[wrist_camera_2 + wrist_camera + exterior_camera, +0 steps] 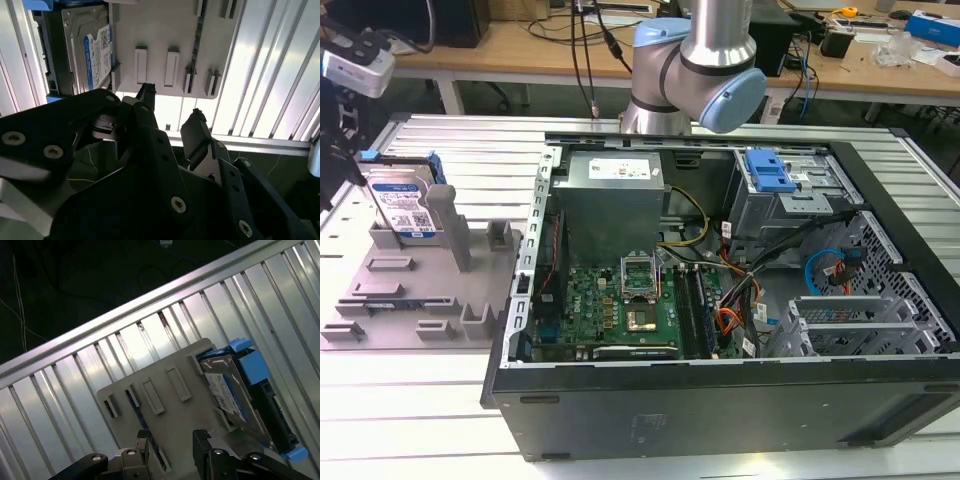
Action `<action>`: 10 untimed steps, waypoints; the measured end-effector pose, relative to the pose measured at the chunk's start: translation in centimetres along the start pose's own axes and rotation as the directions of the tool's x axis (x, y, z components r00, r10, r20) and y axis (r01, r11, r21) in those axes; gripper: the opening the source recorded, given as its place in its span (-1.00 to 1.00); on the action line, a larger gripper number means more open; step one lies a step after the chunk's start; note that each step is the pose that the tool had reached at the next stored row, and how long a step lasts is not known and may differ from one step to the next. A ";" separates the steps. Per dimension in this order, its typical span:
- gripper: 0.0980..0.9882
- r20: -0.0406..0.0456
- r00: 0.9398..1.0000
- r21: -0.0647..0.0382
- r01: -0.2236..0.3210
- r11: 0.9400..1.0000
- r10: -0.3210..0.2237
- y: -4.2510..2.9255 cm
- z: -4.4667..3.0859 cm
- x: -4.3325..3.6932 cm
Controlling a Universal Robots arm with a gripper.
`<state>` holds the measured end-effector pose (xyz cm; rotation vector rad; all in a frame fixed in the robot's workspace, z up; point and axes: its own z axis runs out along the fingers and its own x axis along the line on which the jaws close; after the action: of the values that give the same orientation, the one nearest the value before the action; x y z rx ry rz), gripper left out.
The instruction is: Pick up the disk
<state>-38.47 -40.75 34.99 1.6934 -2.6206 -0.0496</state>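
Observation:
The disk (405,206) is a silver hard drive with a white-and-blue label and blue side rails. It stands on edge in the grey tray (380,300) at the exterior view's left. Both wrist views show the disk (92,50) (235,395) resting against the tray (160,30) (165,385). My gripper (172,106) (171,439) hangs above the tray, off to one side of the disk and apart from it. Its black fingers (146,94) are open with nothing between them. In the exterior view my wrist end (350,70) sits at the far left edge, above the disk.
An open computer case (720,300) lies at the exterior view's right of the tray, with a blue latch (768,170) on its drive cage. The arm's base (695,60) rises behind the case. The slatted metal table (410,410) ends at an edge (240,142) close to the tray.

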 end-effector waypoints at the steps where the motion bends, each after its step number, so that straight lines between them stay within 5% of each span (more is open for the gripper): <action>1: -0.14 -0.001 1.000 0.000 0.024 1.000 -0.024 0.00 0.00 0.00; 3: -0.14 -0.003 0.997 0.001 0.073 0.997 -0.073 0.00 0.02 0.00; 5: -0.14 -0.006 0.986 0.002 0.164 0.986 -0.164 0.00 0.04 0.00; 10: -0.14 -0.010 0.958 0.007 0.286 0.958 -0.286 0.00 0.13 0.00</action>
<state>-38.47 -40.75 34.85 2.0559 -2.3494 -0.0359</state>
